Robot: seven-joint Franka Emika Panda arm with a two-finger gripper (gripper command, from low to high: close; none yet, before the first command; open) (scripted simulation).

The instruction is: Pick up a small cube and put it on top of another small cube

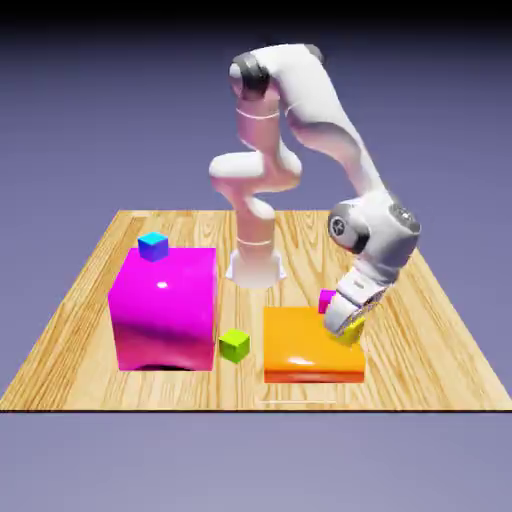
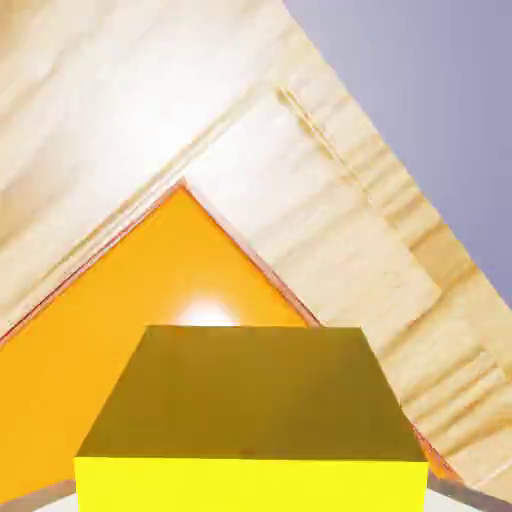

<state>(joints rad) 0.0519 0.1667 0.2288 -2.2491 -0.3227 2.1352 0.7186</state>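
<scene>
A small yellow cube (image 1: 351, 334) sits between the fingers of my gripper (image 1: 346, 327), which is shut on it just above the right part of a flat orange block (image 1: 300, 352). In the hand view the yellow cube (image 2: 250, 420) fills the bottom middle, with the orange block (image 2: 100, 340) right beneath it. The tiny blue cube (image 1: 153, 245) with a cyan top rests on the back left corner of a big magenta block (image 1: 165, 308), far to the exterior view's left of my gripper.
A lime-green small cube (image 1: 235, 345) lies on the wooden table (image 1: 430, 340) between the magenta and orange blocks. A magenta small cube (image 1: 326, 299) stands on the back edge of the orange block, close to my hand. The robot's base (image 1: 255, 265) stands behind them.
</scene>
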